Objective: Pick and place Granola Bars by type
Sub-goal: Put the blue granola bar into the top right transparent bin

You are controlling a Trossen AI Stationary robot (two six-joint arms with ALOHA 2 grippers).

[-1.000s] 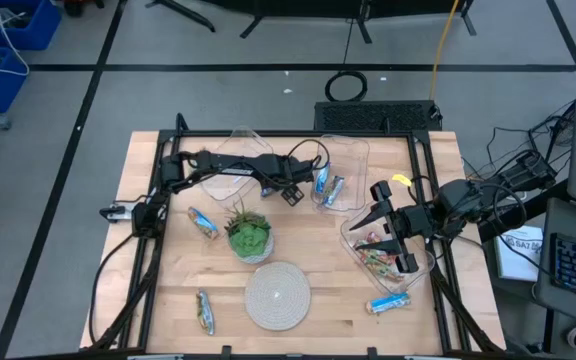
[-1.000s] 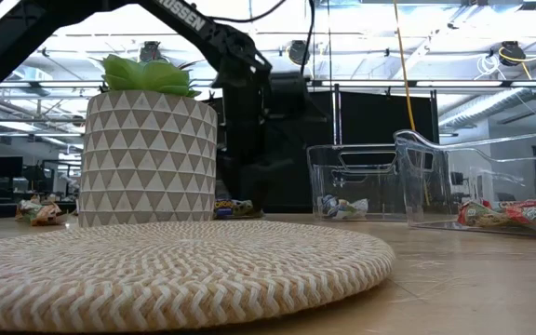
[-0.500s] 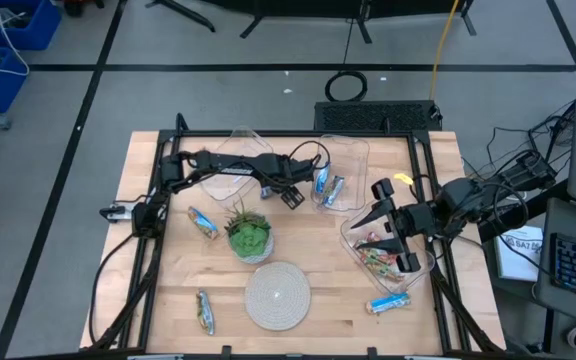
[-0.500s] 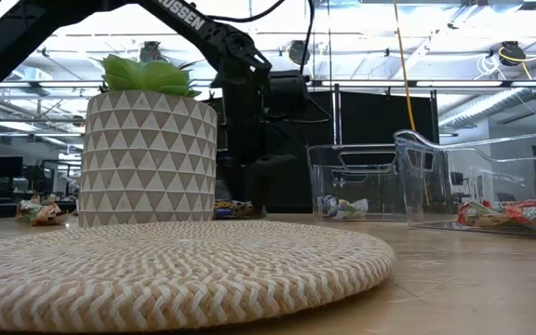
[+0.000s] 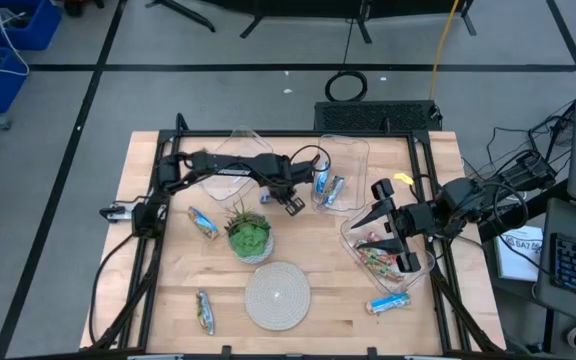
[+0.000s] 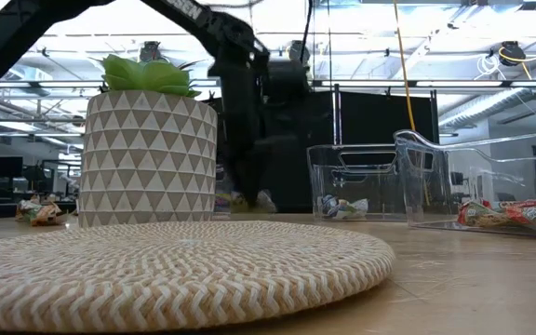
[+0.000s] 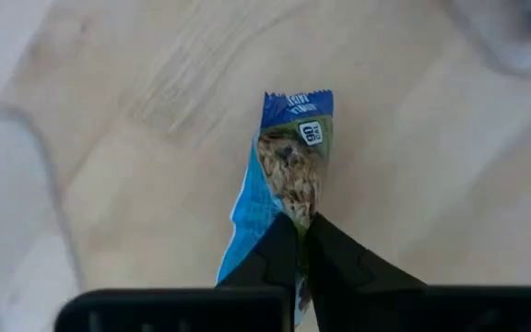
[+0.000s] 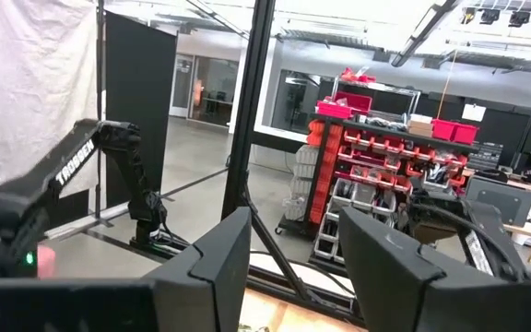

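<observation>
Left gripper [image 7: 300, 242] pinched around the middle of a blue bar [image 7: 284, 166] just above the tabletop [image 5: 308, 235], beside a clear bin [image 5: 340, 165]. Light, crinkly, slippery wrapper. Right gripper [image 5: 386, 232] open over another bin [image 5: 350, 240].

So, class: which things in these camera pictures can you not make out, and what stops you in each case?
- Lower end of the blue bar: left wrist view, covered by the left tool shut on it.
- Left tool in the low view: motion-blurred behind the plant pot.
- Bars in the right-hand bin: high view, too small and partly under the right tool.
</observation>
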